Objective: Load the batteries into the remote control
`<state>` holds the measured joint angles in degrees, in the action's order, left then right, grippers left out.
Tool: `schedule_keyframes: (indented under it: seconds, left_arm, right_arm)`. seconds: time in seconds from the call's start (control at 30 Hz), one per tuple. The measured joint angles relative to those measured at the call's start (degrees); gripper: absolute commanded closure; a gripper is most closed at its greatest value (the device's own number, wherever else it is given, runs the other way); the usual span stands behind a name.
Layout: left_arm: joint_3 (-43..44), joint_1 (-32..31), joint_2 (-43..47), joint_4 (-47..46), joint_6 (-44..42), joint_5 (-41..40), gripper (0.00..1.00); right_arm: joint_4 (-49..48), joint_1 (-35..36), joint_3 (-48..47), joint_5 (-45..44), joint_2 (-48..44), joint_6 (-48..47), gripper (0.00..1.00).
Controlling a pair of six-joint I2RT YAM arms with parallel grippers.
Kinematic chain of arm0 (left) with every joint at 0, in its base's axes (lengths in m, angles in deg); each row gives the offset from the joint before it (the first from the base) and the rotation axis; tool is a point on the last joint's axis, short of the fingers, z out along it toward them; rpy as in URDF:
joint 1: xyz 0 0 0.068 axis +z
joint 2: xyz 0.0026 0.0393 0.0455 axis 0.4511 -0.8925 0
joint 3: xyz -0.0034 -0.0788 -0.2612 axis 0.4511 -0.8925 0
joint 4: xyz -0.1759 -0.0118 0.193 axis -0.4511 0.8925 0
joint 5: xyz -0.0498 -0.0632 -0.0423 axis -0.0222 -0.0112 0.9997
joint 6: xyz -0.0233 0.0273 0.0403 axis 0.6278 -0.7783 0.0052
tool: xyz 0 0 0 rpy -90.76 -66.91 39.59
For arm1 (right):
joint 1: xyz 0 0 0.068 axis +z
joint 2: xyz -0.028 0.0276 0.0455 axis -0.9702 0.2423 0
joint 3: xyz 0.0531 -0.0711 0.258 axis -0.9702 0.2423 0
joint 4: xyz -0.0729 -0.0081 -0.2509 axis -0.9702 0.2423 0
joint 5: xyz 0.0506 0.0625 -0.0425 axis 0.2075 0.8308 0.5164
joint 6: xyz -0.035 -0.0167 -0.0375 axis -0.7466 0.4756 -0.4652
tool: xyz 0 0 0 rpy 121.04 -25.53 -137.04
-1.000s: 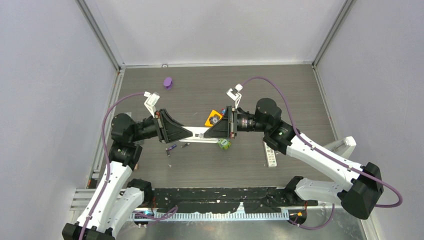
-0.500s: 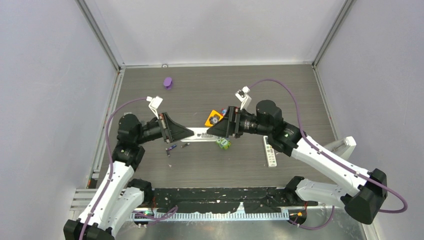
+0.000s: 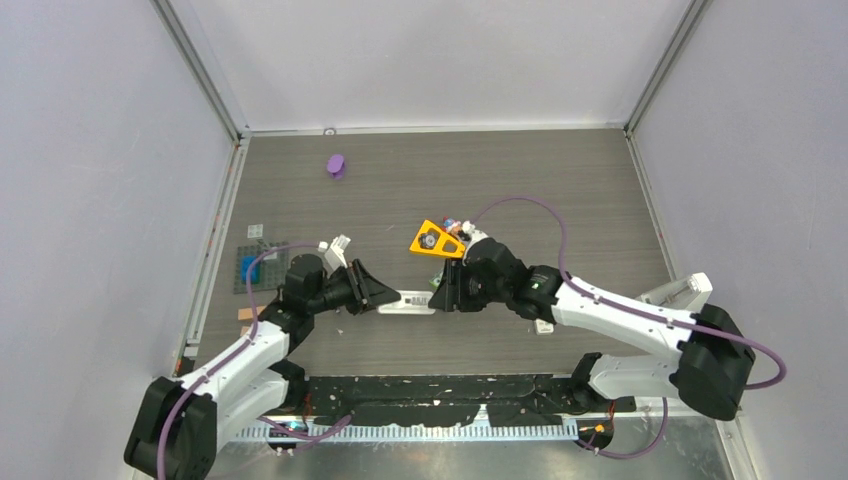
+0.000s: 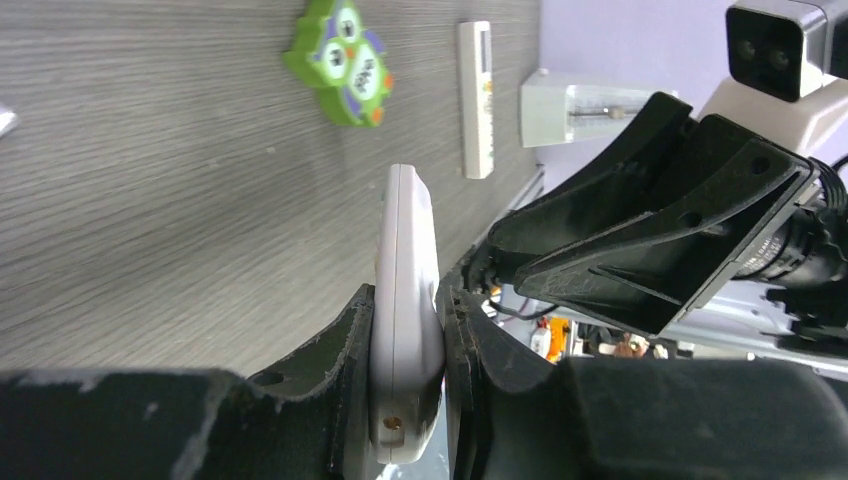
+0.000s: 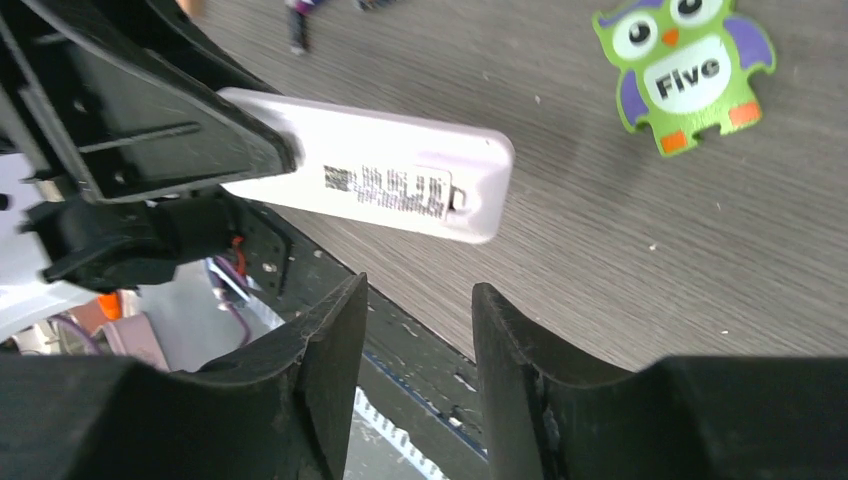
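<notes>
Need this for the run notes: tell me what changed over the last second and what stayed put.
The left claw and right claw came down toward the tabletop, bringing the remote control along. The right one let go and now stands open just short of the remote's end. The left keeps it clamped. The orange wedge and purple piece stayed put.

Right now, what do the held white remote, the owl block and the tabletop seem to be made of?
The remote: likely moulded plastic, white and smooth with a soft sheen, and a printed label stuck on.
The owl block: flat, with a brightly painted face. Wood or plastic, I cannot tell.
The tabletop: grey wood-grain, probably laminate, matte.
</notes>
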<state>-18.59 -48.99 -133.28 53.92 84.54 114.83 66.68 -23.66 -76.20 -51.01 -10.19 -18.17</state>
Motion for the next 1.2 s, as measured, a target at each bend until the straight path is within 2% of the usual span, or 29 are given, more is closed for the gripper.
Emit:
schedule_keyframes:
  seconds: [0.17, 0.27, 0.47, 0.97, 1.2]
  left_arm:
    - [-3.5, -0.2, -3.6, -2.0, -0.5, -2.5, 1.00]
    - [-4.3, -0.2, -5.8, -3.1, -0.9, -3.4, 1.00]
    - [-4.7, -0.2, -7.9, -5.0, -2.1, -4.3, 1.00]
    - [-4.7, -0.2, -8.0, -4.8, -3.2, -5.4, 1.00]
    - [-4.0, -0.2, -8.8, -3.9, -1.7, -6.0, 1.00]
  right_arm:
    - [-2.0, 0.5, 1.0, 0.2, 5.0, 0.6, 0.66]
    - [-4.5, 0.5, 1.0, 0.5, 7.1, 0.7, 0.67]
    - [-9.4, 0.5, 1.0, 1.1, 13.1, 1.1, 0.60]
    - [-18.0, -0.4, 1.0, 2.8, 22.4, 1.7, 0.64]
    - [-19.2, -0.8, 1.0, 3.3, 23.2, 2.0, 0.61]
